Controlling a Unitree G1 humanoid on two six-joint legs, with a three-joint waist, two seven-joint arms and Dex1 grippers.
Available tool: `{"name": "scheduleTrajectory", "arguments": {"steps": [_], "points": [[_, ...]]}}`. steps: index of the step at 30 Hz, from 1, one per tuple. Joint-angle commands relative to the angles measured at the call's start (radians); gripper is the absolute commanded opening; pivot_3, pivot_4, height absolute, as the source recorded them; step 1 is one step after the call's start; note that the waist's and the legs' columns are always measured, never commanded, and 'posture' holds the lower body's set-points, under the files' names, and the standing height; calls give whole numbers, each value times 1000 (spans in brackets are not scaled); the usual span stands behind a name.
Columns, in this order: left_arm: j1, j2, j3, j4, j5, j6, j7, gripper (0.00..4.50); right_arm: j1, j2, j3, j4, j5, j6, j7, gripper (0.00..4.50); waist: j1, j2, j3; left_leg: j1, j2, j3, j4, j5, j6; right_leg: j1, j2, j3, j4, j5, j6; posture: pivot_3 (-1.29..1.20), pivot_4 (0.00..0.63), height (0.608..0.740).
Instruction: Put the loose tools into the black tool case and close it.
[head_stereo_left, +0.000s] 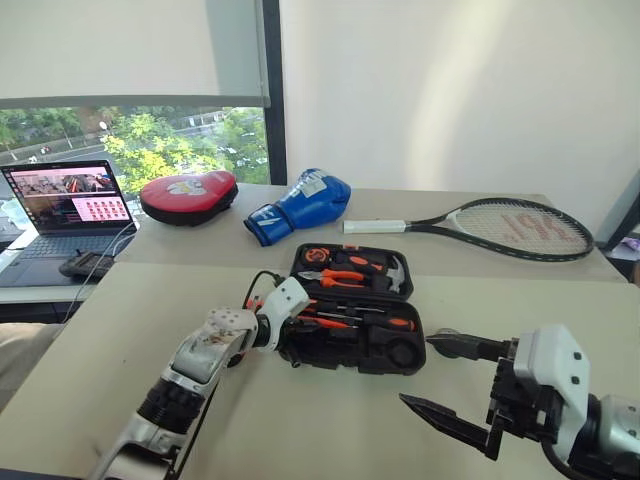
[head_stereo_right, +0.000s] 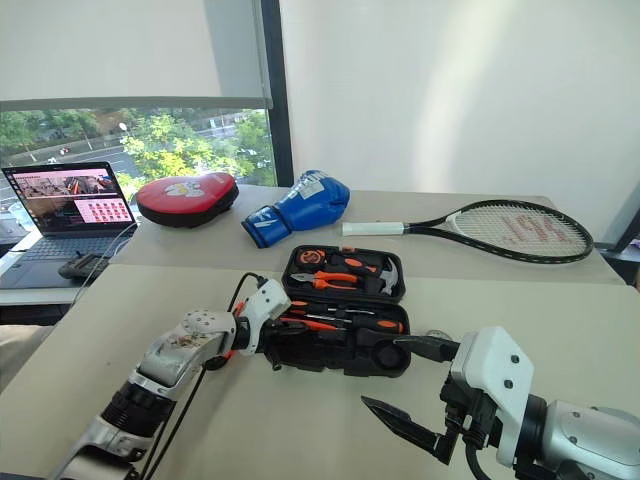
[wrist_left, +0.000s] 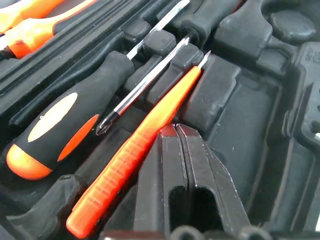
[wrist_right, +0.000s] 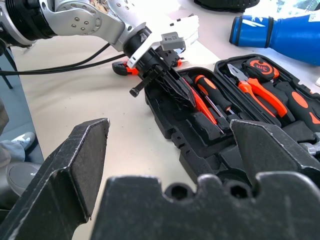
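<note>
Right gripper hangs nearest, jaws spread wide and empty, just right of the open case. Left gripper is pressed shut with nothing pinched, its tips down in the case's front tray against the small orange screwdriver. That screwdriver lies slanted alongside a long screwdriver's shaft, not seated in a recess. Pushing on could skid it further askew or shove the case along the table; left proud, it would likely block the lid. Pliers sit in the raised lid beyond.

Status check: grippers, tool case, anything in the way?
Left gripper shut, tips inside the open tool case beside the small orange screwdriver. Right gripper open, empty, clear of the case. No obstruction seen.
</note>
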Motion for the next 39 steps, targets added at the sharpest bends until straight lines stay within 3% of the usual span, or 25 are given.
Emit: {"name": "scheduleTrajectory", "arguments": {"steps": [1,5,9,16,19,24,29,38,39], "points": [[-7,-8,207,-119,-229,158,-14,69,-14,0,-12,-15,19,-37,-6,4500,-1,-6,4,-1,0,0,0,0,0,-1,0,0,0,1,1,0,150,740],[-39,48,401,-173,-445,397,21,69,-34,18,15,-15,-1,-34,-1,4500,-14,-11,8,-5,2,-3,0,2,-5,-5,5,-1,1,3,5,0,150,740],[-79,92,512,-123,-493,471,93,69,-86,37,54,-14,-14,-13,3,4500,-10,-10,8,-3,1,-3,-3,3,-6,-3,10,-1,0,2,7,0,150,740],[9,205,499,-199,-452,432,106,69,-141,54,91,7,-30,3,38,4500,-4,-14,11,-2,0,-2,-5,3,-7,-3,11,-2,0,2,5,0,150,740],[54,254,496,-201,-366,395,190,760,-145,60,86,13,-36,8,59,4500,-3,-14,11,-1,0,-2,-8,3,-8,-3,10,-1,-1,1,4,0,150,740],[165,320,469,-321,-324,450,258,2422,-154,72,88,20,-47,16,80,4500,-2,-14,12,1,1,-3,-13,4,-10,-4,3,-1,0,0,0,0,150,740],[216,287,435,-432,-315,538,357,4414,-176,79,106,29,-55,23,93,4500,3,-14,12,0,0,-4,-13,4,-10,-4,0,-1,-1,0,0,0,150,740],[247,201,278,-408,-159,575,561,4414,-176,75,75,28,-42,47,113,4500,1,-12,11,2,0,-4,-14,4,-10,-2,1,-1,0,0,0,0,150,740],[254,189,279,-400,-148,562,569,4176,-173,76,68,25,-39,50,114,4500,3,-11,11,3,0,-3,-14,4,-10,-2,1,-1,0,0,0,0,150,740]]}}
